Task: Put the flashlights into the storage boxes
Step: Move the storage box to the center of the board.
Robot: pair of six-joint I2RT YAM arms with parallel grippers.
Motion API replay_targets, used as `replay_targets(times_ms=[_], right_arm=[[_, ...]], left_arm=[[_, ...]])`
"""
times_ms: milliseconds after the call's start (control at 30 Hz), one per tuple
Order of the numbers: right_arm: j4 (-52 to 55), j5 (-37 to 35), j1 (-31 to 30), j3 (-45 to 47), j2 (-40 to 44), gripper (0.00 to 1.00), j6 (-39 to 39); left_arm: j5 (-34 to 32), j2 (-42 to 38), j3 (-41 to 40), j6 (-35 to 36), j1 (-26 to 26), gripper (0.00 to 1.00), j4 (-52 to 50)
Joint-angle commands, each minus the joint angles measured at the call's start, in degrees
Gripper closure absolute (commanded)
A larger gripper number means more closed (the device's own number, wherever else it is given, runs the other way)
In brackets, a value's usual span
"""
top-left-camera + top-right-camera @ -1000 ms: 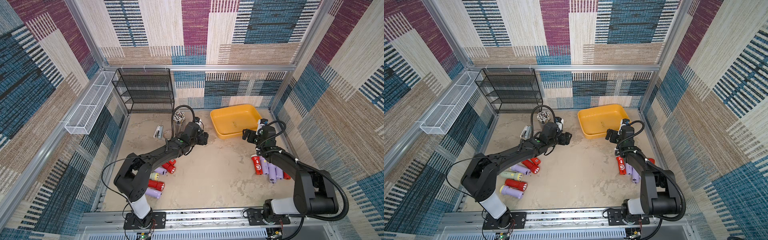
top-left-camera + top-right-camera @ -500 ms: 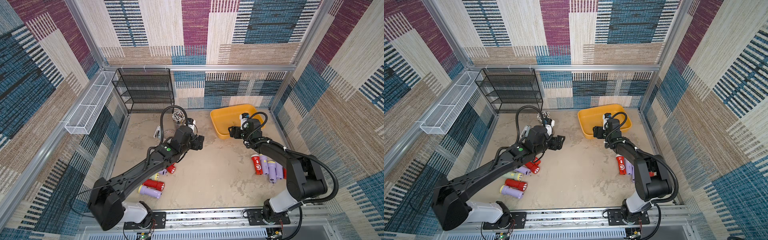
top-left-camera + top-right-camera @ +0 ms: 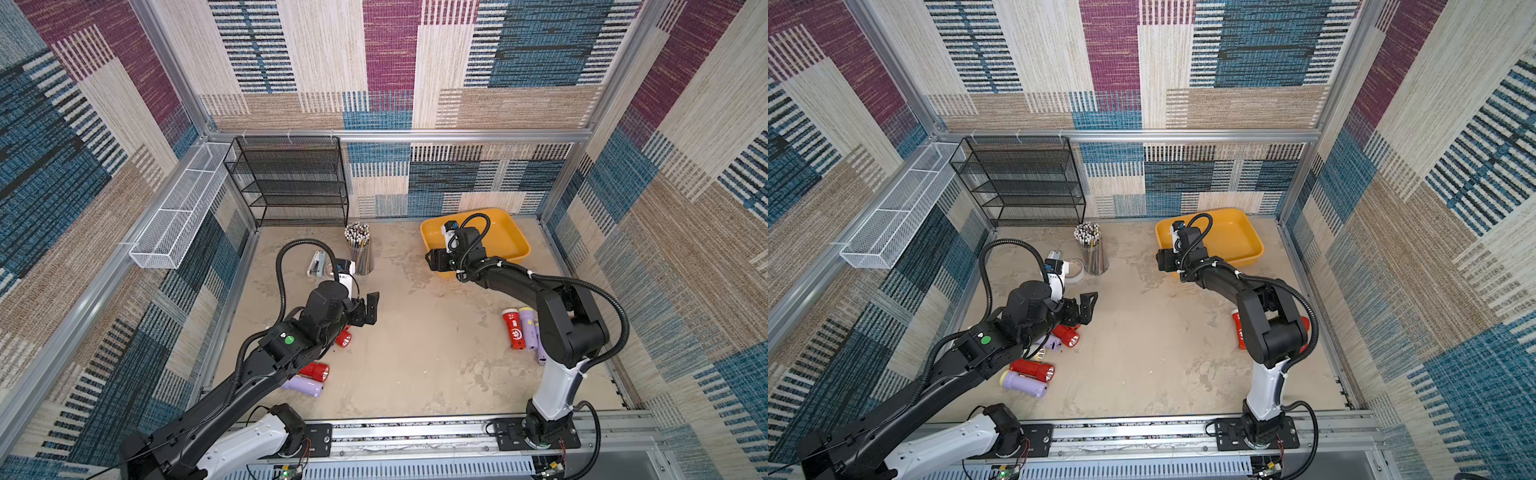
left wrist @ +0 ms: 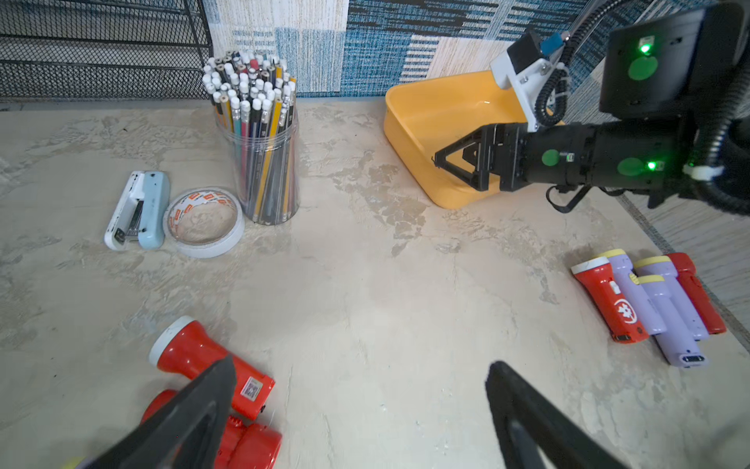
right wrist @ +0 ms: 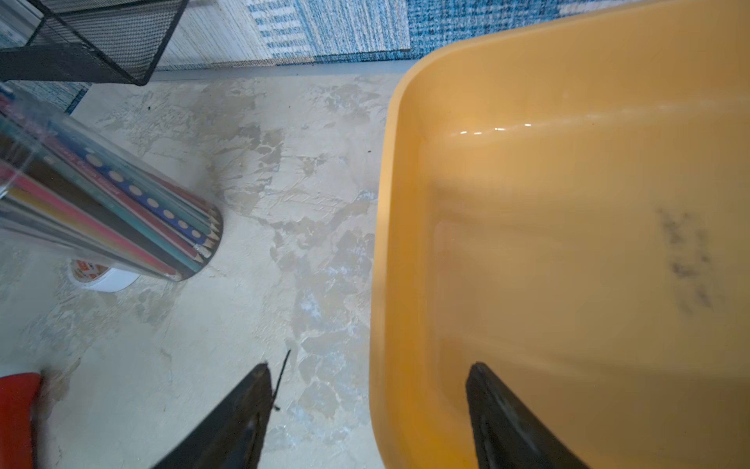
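The yellow-orange storage box (image 3: 513, 232) (image 3: 1248, 235) stands at the back right, its floor bare where it shows. My right gripper (image 3: 434, 259) (image 5: 368, 367) is open and straddles the box's left wall (image 5: 389, 243), one finger inside and one over the table. My left gripper (image 3: 371, 309) (image 4: 360, 367) hangs open and empty over bare table, beside a pile of red flashlights (image 4: 203, 357) (image 3: 1066, 336) and lavender flashlights (image 3: 1023, 383). Another group, two red flashlights (image 3: 514, 328) and three lavender ones (image 4: 645, 296), lies at the right, partly hidden by the right arm.
A clear cup of pencils (image 3: 359, 249), a pale blue stapler (image 4: 138, 209) and a tape roll (image 4: 203, 223) sit at the back middle. A black mesh rack (image 3: 291, 183) stands against the back wall. A white wire basket (image 3: 178, 212) hangs on the left wall.
My left arm has drawn back from the middle toward the left flashlight pile, and its jaws have widened. My right gripper has swung left to the box's left wall, its jaws narrowing.
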State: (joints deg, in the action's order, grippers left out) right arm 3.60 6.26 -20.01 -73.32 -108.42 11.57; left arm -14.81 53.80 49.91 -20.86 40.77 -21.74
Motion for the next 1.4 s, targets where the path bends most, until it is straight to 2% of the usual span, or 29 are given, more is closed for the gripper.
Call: replay_targets(times_ms=[0,133,300,400,733,967,1167,1300,1367], right_arm=[[2.7,-1.2,-0.8,-3.1,-3.0,0.28,1.6],[4.5,-2.2,-2.6,-6.0,-6.3,0.38,2.5],[7.3,-4.2,-4.7,-10.0,-10.0,0.57,4.4],[7.7,-4.2,-5.5,-10.7,-10.6,0.62,7.2],[10.9,-4.1,-10.0,-16.4,-15.0,0.66,18.2],[15.0,-6.8,-14.8,-26.5,-21.6,0.66,25.5],[17.7,-9.0,-16.6,-32.4,-25.0,0.65,30.6],[19.2,-10.5,-17.6,-35.5,-26.3,0.63,31.4],[19.9,-10.9,-18.1,-35.9,-26.0,0.54,31.1]], left_arm=[[-0.2,-1.7,-1.3,-1.3,-0.1,0.01,-2.6],[-0.2,-4.0,-3.3,-2.4,-0.1,0.01,-3.0],[-0.2,-5.7,-4.0,-2.9,0.0,0.01,-3.8],[0.2,-6.4,-3.4,-2.9,0.0,0.01,-5.0],[-2.0,-11.3,-3.3,-2.5,-0.1,0.01,-8.9],[-2.5,-14.2,-4.1,-2.7,0.0,0.01,-11.7],[-2.9,-17.2,-5.5,-3.5,-0.1,0.01,-13.9],[-2.9,-18.9,-5.5,-3.9,0.0,0.01,-15.1],[-2.9,-19.6,-5.4,-4.1,0.0,0.01,-15.6]])
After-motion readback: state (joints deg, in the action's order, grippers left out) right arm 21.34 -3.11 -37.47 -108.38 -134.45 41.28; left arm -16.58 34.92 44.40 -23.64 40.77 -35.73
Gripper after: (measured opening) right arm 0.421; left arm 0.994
